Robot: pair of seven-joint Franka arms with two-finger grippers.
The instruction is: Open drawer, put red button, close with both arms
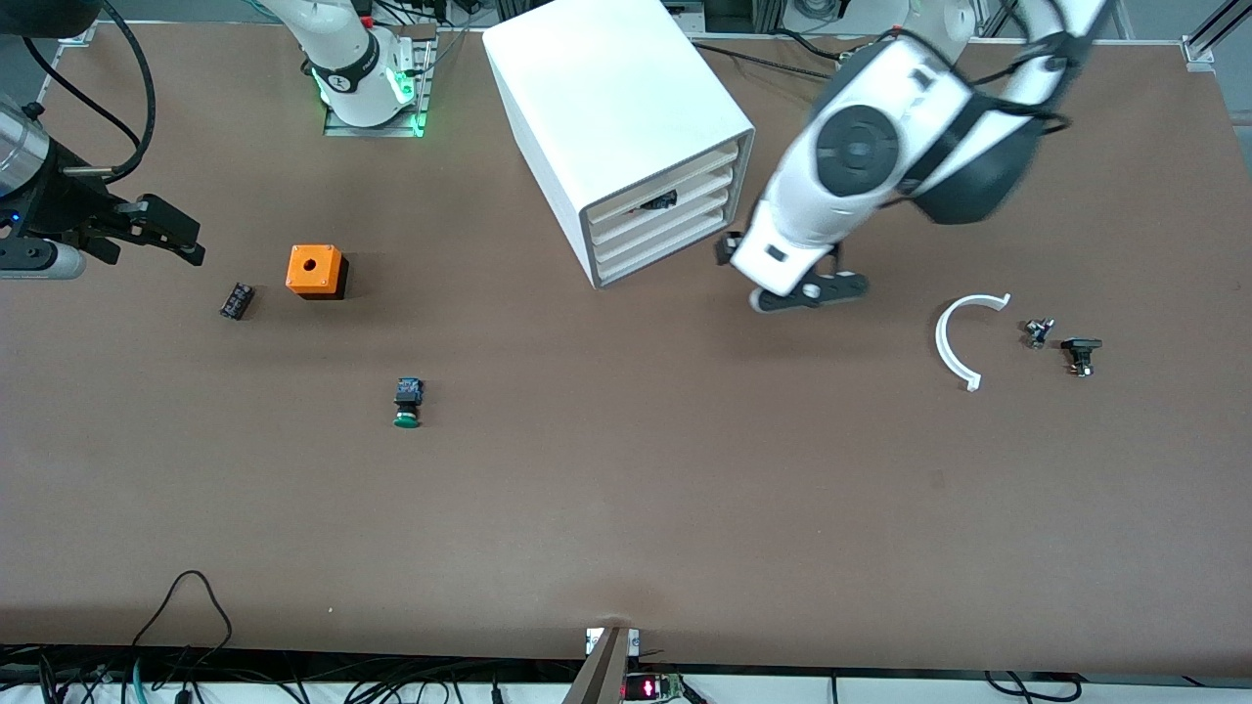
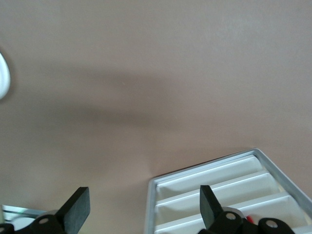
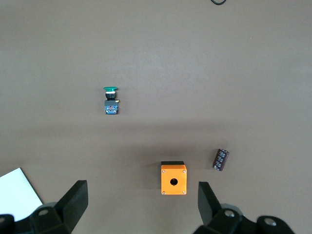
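The white cabinet [image 1: 606, 108] stands toward the robots' bases, and its middle drawer [image 1: 665, 217] sits pushed in, level with the others. A small dark thing [image 1: 657, 202] shows in the slot above that drawer's front. In the left wrist view only a speck of the red button [image 2: 250, 220] shows, inside the cabinet front [image 2: 151, 204]. My left gripper [image 1: 782, 284] [image 2: 141, 204] hangs open and empty just in front of the drawers. My right gripper [image 1: 181, 240] [image 3: 141, 202] waits open and empty at the right arm's end of the table, above the orange box.
An orange box [image 1: 316, 271] [image 3: 173, 179], a small black part [image 1: 236, 299] [image 3: 221, 159] and a green button [image 1: 408, 403] [image 3: 111, 100] lie toward the right arm's end. A white curved piece [image 1: 963, 337] and two small dark parts [image 1: 1039, 331] [image 1: 1081, 352] lie toward the left arm's end.
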